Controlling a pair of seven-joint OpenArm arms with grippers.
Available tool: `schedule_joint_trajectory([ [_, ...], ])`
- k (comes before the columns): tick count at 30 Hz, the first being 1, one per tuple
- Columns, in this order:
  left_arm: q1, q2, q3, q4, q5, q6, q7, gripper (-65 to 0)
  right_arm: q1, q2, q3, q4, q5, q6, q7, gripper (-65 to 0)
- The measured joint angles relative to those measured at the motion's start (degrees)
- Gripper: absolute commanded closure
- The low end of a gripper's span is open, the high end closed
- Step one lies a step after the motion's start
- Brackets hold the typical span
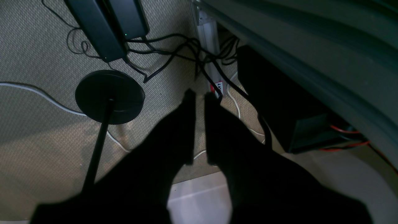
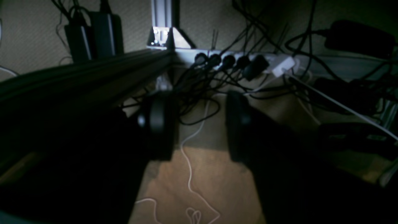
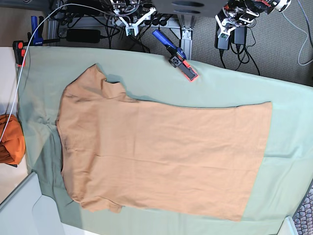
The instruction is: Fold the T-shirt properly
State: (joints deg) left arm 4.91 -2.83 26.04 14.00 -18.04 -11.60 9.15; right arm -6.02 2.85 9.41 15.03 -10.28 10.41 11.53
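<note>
Tan T-shirt x1, flat on green sheet x1.

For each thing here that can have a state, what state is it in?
T-shirt: spread flat and unfolded on the green sheet, neck toward the base view's left.
Green sheet: laid out over the table.
Left pincer: nearly shut, holding nothing, over the floor.
Right pincer: open, holding nothing, over the floor cables.
Blue clamp: lying on the sheet's far edge.
Orange cloth bundle: bunched up beside the sheet.

A pale green sheet covers the table. The T-shirt lies spread flat on it. A blue and red clamp rests at its far edge.
</note>
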Motion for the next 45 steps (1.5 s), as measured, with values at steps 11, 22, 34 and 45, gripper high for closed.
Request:
schedule_joint_trajectory([
  [11, 0.02, 0.0, 0.0, 0.0, 0.11, -0.02, 0.0, -3.0, -0.02, 0.0, 0.0, 0.74, 0.0, -0.35, 0.0, -4.3],
  [22, 0.02, -0.02, 0.0, 1.05, 0.11, -0.04, -0.2, -7.5, 0.0, 0.0, 0.0, 0.79, 0.0, -0.37, 0.02, -4.3],
  [34, 1.09, -0.17, 0.0, 2.29, 7.85, -0.04, -2.99, -7.4, -4.17, 1.07, 0.0, 5.57, 0.0, -0.02, 0.07, -4.2],
  [45, 18.49, -5.9, -13.97, 28.61, 5.64, -14.08, -4.48, -7.4, -18.32, 8.37, 0.02, 20.22, 3.19, 4.76, -0.33, -4.2],
])
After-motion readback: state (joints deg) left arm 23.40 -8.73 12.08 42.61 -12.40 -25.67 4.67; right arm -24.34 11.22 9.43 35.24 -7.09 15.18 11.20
